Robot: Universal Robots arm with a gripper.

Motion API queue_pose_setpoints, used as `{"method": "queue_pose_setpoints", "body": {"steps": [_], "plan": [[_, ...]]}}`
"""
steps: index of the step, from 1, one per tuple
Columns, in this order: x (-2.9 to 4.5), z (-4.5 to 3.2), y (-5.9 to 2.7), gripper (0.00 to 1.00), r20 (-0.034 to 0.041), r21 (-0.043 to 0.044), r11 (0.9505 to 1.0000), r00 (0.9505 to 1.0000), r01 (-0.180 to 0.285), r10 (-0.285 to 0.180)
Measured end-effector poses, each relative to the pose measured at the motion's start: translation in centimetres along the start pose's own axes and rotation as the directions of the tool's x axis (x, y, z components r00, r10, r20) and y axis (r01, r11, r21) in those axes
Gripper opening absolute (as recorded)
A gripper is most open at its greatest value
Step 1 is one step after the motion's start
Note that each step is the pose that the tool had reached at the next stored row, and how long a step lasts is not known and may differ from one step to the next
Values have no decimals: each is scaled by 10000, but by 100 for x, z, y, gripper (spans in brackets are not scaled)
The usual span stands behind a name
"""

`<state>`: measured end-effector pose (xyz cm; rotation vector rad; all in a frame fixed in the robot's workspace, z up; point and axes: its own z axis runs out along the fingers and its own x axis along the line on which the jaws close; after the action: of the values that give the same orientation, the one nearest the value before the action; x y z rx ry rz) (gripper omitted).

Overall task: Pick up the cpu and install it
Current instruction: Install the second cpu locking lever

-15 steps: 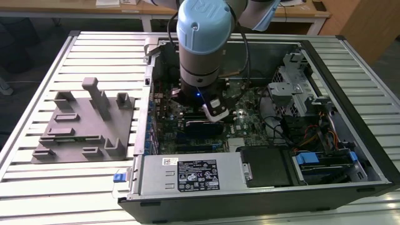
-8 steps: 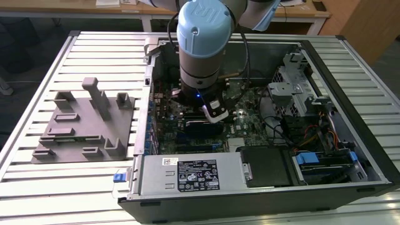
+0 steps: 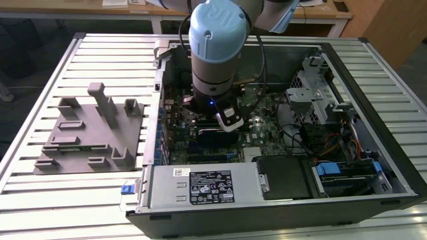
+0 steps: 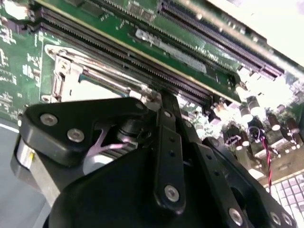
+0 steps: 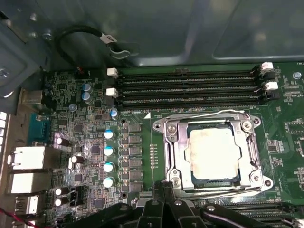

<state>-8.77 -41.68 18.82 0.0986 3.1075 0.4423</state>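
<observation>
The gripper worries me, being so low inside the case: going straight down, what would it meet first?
Probably the motherboard beside the socket holding the cpu; the gripper points down there, though depth is unclear.

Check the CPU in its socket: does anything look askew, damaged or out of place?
Nothing stands out. In the first wrist view the cpu lies flat and square inside the socket frame, with the gripper just beside the socket.

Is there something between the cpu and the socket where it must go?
No. In the first wrist view the cpu already lies inside the socket's metal frame, nothing on top of it. The gripper is just beside the frame.
</observation>
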Motion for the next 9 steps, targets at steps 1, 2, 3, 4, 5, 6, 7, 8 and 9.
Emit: {"method": "queue_pose_setpoints", "body": {"steps": [1, 2, 3, 4, 5, 6, 7, 8, 9], "plan": [[0, 2, -1, 11, 0, 1, 10000, 10000, 0, 0], [0, 3, -1, 11, 0, 1, 10000, 10000, 0, 0], [0, 4, 0, 11, 2, -3, 10000, 10000, 0, 0], [-1, 4, 0, 11, 4, -7, 10000, 10000, 1, -1], [-1, 0, 3, 11, 7, -13, 10000, 10000, 2, -2], [-1, -10, 6, 11, 10, -16, 10000, 10000, 2, -2], [-1, -25, 11, 11, 8, -16, 10000, 10000, 2, -2], [-1, -43, 15, 11, 7, -13, 10000, 10000, 2, -2], [0, -63, 20, 11, 4, -8, 10000, 10000, 1, -1]]}}
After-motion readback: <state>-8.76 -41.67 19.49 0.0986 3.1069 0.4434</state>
